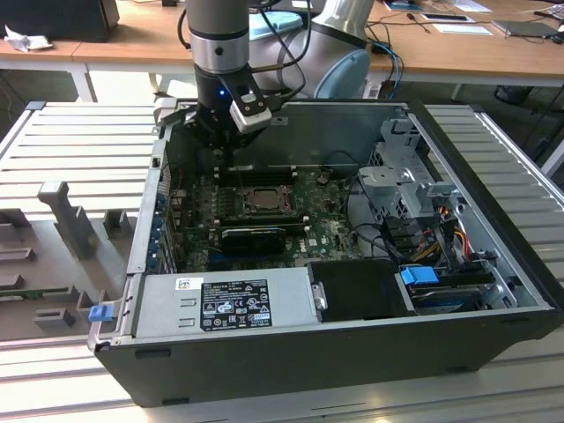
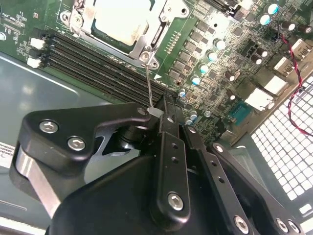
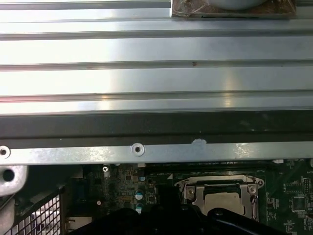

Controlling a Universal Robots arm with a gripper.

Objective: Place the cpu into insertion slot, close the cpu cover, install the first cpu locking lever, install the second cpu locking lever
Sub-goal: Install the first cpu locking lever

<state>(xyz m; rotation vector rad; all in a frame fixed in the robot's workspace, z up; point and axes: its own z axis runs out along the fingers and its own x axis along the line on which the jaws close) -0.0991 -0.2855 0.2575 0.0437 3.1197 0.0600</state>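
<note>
One thin locking lever (image 2: 148, 88) touches the gripper's (image 2: 165, 106) pressed-together jaws, with the chip (image 2: 120, 17) already seated under the closed cover (image 2: 140, 49), so press down slowly, keeping contact from slipping.

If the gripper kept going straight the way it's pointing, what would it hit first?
Probably the thin locking lever, whose end sits right at the tip of the gripper; just beyond lie the black memory slots, though depth is unclear.
</note>
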